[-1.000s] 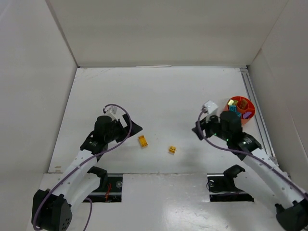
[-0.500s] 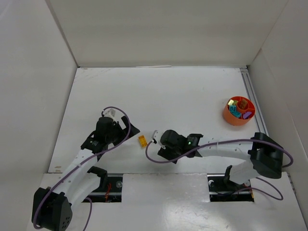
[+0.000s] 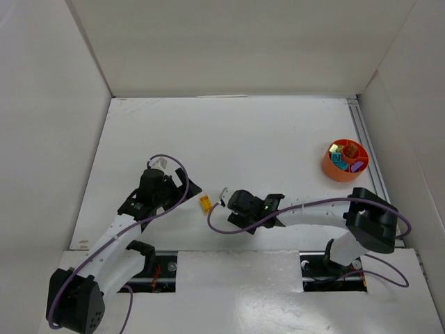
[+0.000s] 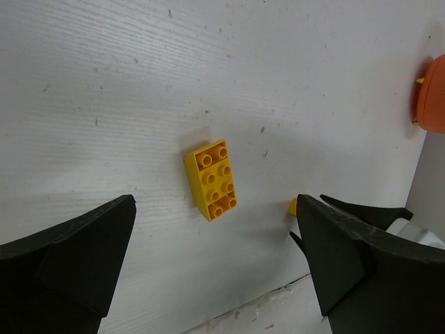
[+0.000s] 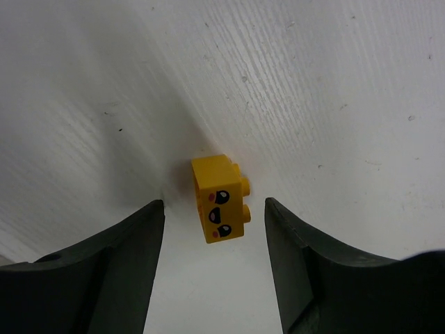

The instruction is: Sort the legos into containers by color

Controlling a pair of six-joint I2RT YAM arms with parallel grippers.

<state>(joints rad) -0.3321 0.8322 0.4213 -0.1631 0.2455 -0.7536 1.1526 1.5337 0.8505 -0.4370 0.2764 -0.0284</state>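
A second ago the right arm stood beside the orange bowl [image 3: 329, 169] at the far right of the table [image 3: 243, 118]. It has now swung across to the middle, and the right gripper [image 5: 214, 203] is low over the small yellow brick [image 5: 221, 198]. This brick lies on its side between the two fingers, with a gap on each side. The jaws are therefore open and hold nothing, although they have narrowed a little. We judge that the last delivery to the bowl is finished and that a new pick is beginning; the next step is to close on this brick.

The left arm has hardly moved. The left gripper [image 4: 215, 200] hangs with its jaws fully apart over the long yellow brick [image 4: 212, 179], which lies flat with its studs up. The gripper does not touch it.

Now we count. There are two arms and one bowl. Two bricks are loose on the table, both yellow and near each other at the middle of the near edge. From above only the long one shows, because the right gripper hides the small one.

In the bowl we see sorted bricks [image 3: 345, 158] in teal, purple and yellow-orange, perhaps five or six. They are too small for an exact count. If this is right, only the two yellow pieces remain.
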